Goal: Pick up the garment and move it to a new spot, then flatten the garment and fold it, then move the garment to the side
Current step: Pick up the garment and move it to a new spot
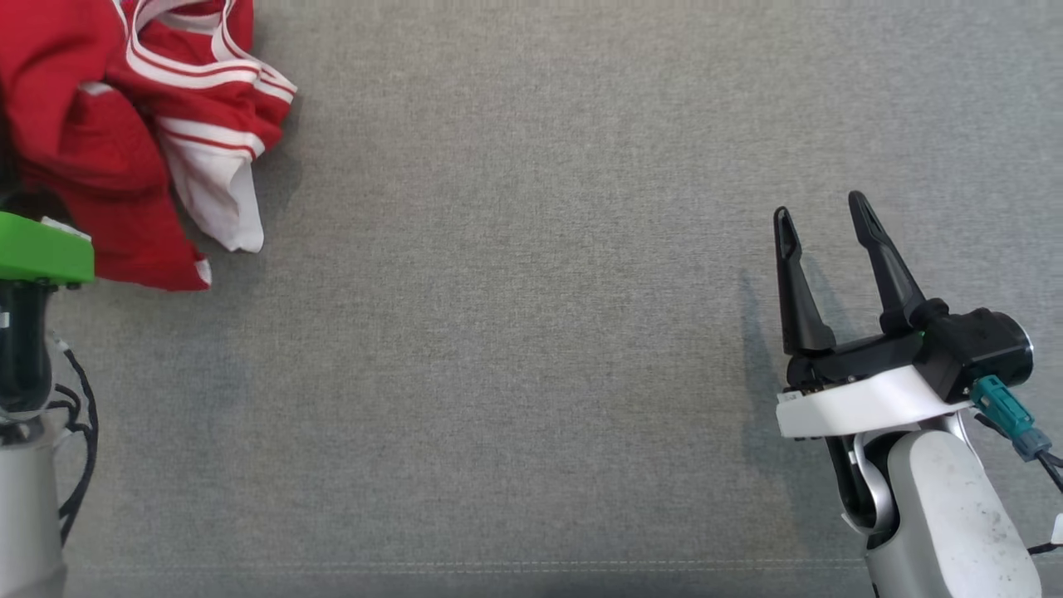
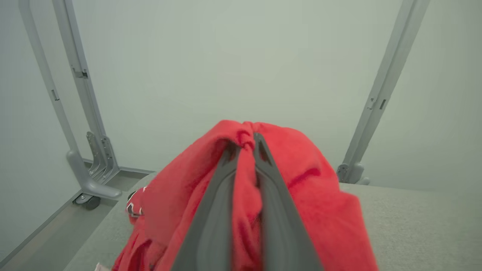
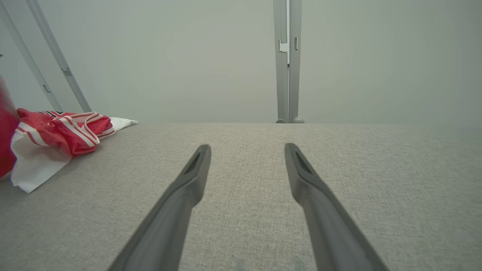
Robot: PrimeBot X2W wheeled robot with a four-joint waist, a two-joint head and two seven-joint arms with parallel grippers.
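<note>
The garment (image 1: 100, 124), red with white stripes, is bunched in the upper left corner of the head view, partly lifted off the grey bench (image 1: 531, 332).

The left forearm (image 1: 29, 515) rises along the left edge of that view. Above it come a dark wrist and a green block (image 1: 41, 249) that overlaps the garment's lower edge. In the left wrist view the left end effector (image 2: 246, 141) is clamped on the garment (image 2: 308, 162). Its two fingers are pressed nearly together, with a fold of red cloth pinched between them. The cloth humps over the tips at the frame's centre and falls away on both sides toward the bench (image 2: 414, 226).

The right end effector (image 1: 818, 208) is at the lower right of the head view, well apart from the garment. Its pale forearm (image 1: 955, 515) comes up from the bottom edge. The fingers point up the frame, leaning slightly left, and are spread wide with nothing between them.

In the right wrist view the right end effector (image 3: 246, 148) has bare bench (image 3: 376, 169) in the gap between its fingers. The garment (image 3: 64, 131) is at the left edge at mid-height, its striped and white parts lying on the bench.
</note>
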